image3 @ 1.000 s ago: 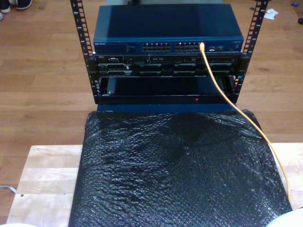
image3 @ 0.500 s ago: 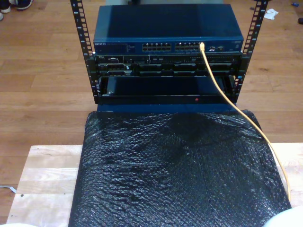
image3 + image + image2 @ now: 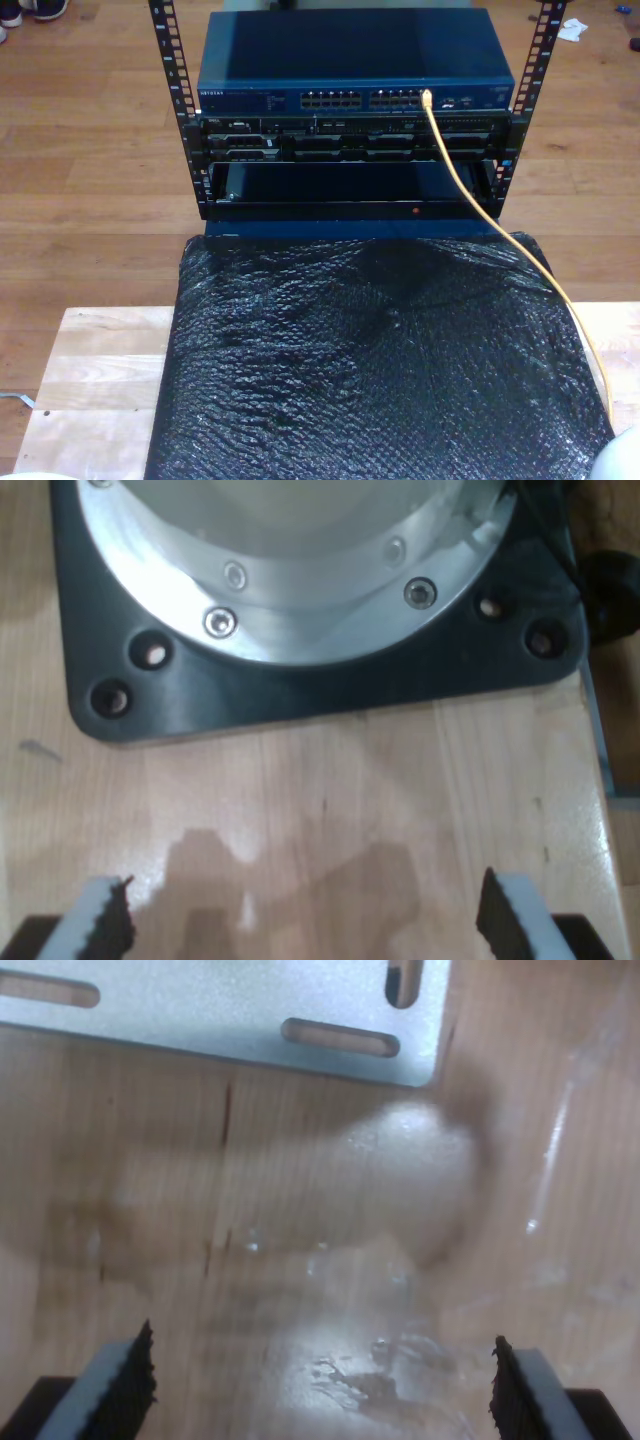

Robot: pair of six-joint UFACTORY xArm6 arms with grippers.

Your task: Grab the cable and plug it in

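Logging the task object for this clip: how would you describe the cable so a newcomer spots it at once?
Start at the blue network switch topping the rack in the exterior view. The cable is plugged into a port towards that view's right end of the switch front, then trails down across the black bubble-wrap sheet. It is thin and yellow-orange against dark equipment.

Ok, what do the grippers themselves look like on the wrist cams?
My first gripper and my second gripper look alike: each has two pale grey fingers faced with black saw-toothed pads on black bases. No markings or cables show on them.
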